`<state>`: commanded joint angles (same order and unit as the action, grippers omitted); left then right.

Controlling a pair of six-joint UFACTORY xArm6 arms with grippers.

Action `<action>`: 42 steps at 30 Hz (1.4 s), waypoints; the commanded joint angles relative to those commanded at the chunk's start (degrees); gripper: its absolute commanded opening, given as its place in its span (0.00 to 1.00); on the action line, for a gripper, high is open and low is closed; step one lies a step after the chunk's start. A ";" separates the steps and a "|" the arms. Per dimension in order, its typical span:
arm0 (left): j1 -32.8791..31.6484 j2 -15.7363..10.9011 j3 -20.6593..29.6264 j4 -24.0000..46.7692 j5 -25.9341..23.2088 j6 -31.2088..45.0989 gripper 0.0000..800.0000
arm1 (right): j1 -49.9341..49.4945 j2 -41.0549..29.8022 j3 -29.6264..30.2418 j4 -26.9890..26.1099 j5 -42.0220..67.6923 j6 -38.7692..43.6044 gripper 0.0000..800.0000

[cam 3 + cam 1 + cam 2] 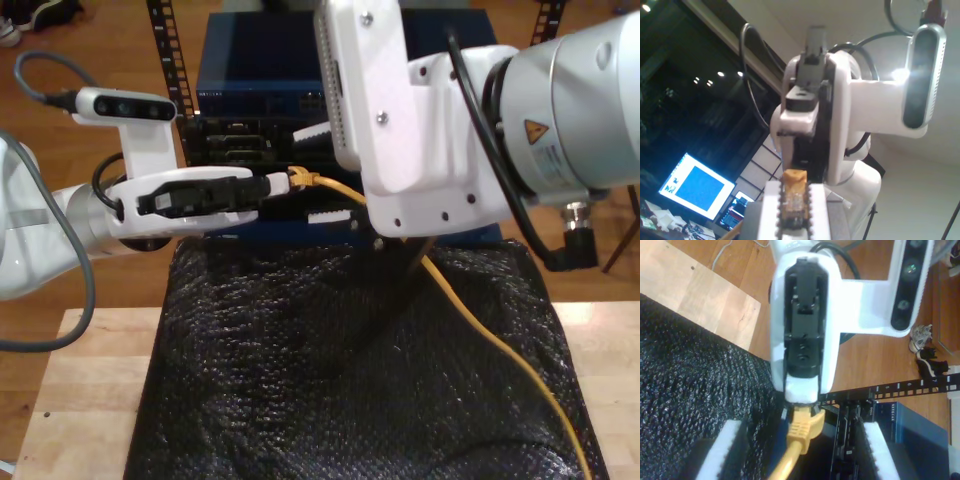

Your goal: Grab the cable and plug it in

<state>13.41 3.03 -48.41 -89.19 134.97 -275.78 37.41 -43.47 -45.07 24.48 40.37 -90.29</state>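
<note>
my first gripper reaches in from the exterior view's left, level and pointed at the dark front panel of the blue rack unit that stands past the far edge of the bench. its jaws are closed on the plug end of the cable. in the first wrist view the clear plug is pinched between the two ribbed white fingers, with the orange boot poking out beyond the tips.

the second wrist view looks at the same grasp from the other side. the yellow boot hangs out of the tip of my first gripper, just beside the perforated rack rail. i cannot tell whether the plug touches a port.

my second gripper belongs to the large arm at the exterior view's right. its jaws are wide open, one ribbed finger above the cable and one below. in the second wrist view the two fingers stand well apart with the cable running between them, touching neither.

from the plug the cable passes under the second arm, drops onto the black padded mat that covers the middle of the bench, and runs across it towards the near corner of the bench at the exterior view's right.
</note>
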 joint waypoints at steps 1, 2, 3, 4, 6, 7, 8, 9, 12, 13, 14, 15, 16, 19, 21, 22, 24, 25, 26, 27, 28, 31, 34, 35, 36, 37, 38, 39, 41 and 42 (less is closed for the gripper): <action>-0.09 0.00 0.26 0.00 0.00 0.00 0.00 | 0.00 0.00 0.00 0.00 0.00 0.09 0.61; -0.09 0.00 0.26 0.00 0.00 0.00 0.00 | 0.00 0.00 0.00 0.00 0.00 0.09 0.60; -0.09 0.00 0.26 0.00 0.00 0.00 0.00 | 0.00 0.00 0.00 0.00 0.00 0.09 0.60; -0.09 0.00 0.35 0.00 0.00 -0.09 0.00 | 0.00 0.00 0.00 0.00 0.00 0.09 0.60; -0.09 0.00 0.44 0.00 0.00 0.00 0.00 | 0.00 0.00 0.00 0.00 0.00 0.09 0.59; -0.09 0.00 0.62 0.00 0.00 -0.09 0.00 | 0.00 0.00 0.00 0.00 0.00 0.09 0.58; -0.09 0.00 0.79 0.00 0.09 -0.09 0.00 | 0.00 0.00 0.00 0.00 0.00 0.09 0.58; -0.09 0.00 0.79 0.00 0.09 -0.09 0.00 | 0.00 0.00 0.00 0.00 0.00 0.09 0.58; -0.09 0.00 0.79 0.00 0.18 -0.09 0.00 | 0.00 -0.09 0.00 0.00 0.00 0.09 0.55; -0.18 0.00 0.79 0.00 0.18 -0.09 0.00 | 0.00 -0.09 0.00 0.00 0.00 0.09 0.55; -0.62 0.00 0.79 0.00 0.26 -0.09 0.00 | 0.00 -0.09 0.00 0.00 0.00 0.09 0.53; -1.14 -0.09 0.79 0.00 0.35 -0.09 0.00 | 0.00 -0.09 0.00 0.00 0.00 0.09 0.52; -1.49 -0.09 0.79 0.00 0.35 -0.09 0.00 | 0.00 -0.09 0.00 0.00 0.00 0.09 0.51; -1.58 -0.09 0.79 0.00 0.35 -0.09 0.01 | 0.00 -0.09 0.00 0.09 0.00 0.09 0.48; -1.67 -0.09 0.79 0.00 0.35 -0.09 0.01 | 0.00 -0.09 0.00 0.00 0.00 0.09 0.48; -1.67 -0.09 0.79 0.00 0.35 -0.09 0.01 | 0.00 -0.09 0.00 0.09 0.00 0.09 0.48; -1.67 -0.09 0.70 0.00 0.35 -0.09 0.01 | 0.00 -0.09 0.00 0.00 0.00 0.09 0.44; -1.67 -0.18 0.70 0.00 0.44 -0.09 0.01 | -0.09 -0.09 0.00 0.00 0.00 0.09 0.44; -1.67 -0.18 0.62 0.00 0.70 -0.09 0.01 | 0.00 -0.09 0.00 0.09 0.00 0.18 0.44; -1.58 -0.18 0.62 0.00 0.88 -0.09 0.01 | 0.00 -0.18 0.00 0.09 0.00 0.18 0.44; -1.58 -0.18 0.62 0.00 0.97 -0.09 0.01 | 0.00 -0.26 0.00 0.00 0.00 0.18 0.43; -1.58 -0.18 0.53 0.00 1.05 -0.09 0.01 | -0.09 -0.35 0.00 0.00 0.00 0.18 0.42; -1.58 -0.18 0.53 0.00 1.05 -0.09 0.01 | -0.09 -0.35 0.00 0.00 0.00 0.18 0.41; -1.58 -0.18 0.53 -0.09 1.05 -0.09 0.01 | -0.09 -0.53 0.00 0.00 0.00 0.18 0.41; -1.58 -0.18 0.53 -0.09 1.05 -0.09 0.01 | 0.00 -0.62 0.09 0.09 0.00 0.18 0.40; -1.58 -0.18 0.53 -0.09 1.05 -0.09 0.01 | -0.09 -0.62 0.09 0.00 0.00 0.26 0.40; -1.58 -0.18 0.53 -0.09 1.05 -0.09 0.01 | -0.09 -0.62 0.00 0.00 0.00 0.26 0.40; -1.58 -0.18 0.53 -0.09 1.05 -0.09 0.01 | 0.00 -0.62 0.00 0.09 0.00 0.26 0.38; -1.58 -0.18 0.53 -0.09 0.97 0.00 0.01 | 0.00 -0.62 0.09 0.00 0.00 0.35 0.36; -1.58 -0.18 0.62 -0.09 0.97 0.00 0.01 | -0.09 -0.62 0.09 0.09 0.00 0.35 0.36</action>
<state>11.82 2.86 -47.79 -89.27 135.93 -275.78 37.32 -44.09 -44.98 24.57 40.37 -89.93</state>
